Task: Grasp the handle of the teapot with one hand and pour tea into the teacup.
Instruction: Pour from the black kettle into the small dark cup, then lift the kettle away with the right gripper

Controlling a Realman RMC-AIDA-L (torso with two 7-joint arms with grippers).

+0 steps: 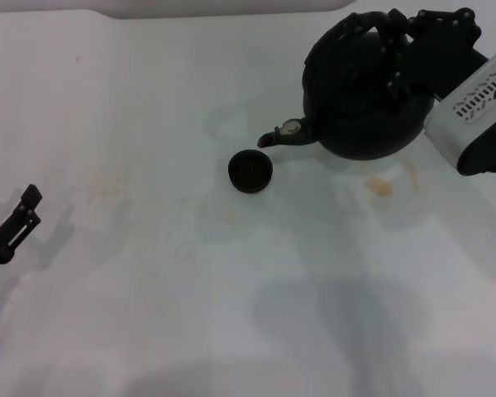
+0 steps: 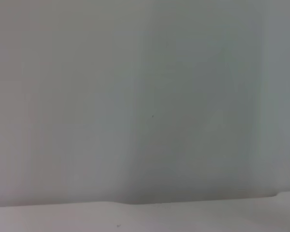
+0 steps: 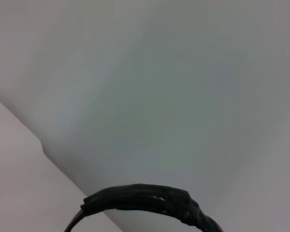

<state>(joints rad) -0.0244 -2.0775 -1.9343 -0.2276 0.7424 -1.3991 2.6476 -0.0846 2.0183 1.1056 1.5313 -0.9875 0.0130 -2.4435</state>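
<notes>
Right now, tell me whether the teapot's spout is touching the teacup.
Apart. The head view shows a strip of white table between the spout tip of the teapot and the teacup, which sits just below it in the picture.

White table surface [image 1: 149, 124] spans the head view — a small orange-brown stain [image 1: 381, 188] marks it toward the right, faint pale smudges [image 1: 107, 192] lie toward the left, and soft grey shadows [image 1: 331, 318] fall along the near edge.

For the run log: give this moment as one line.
right gripper: on teapot handle | spout near teacup | left gripper: idle
</notes>
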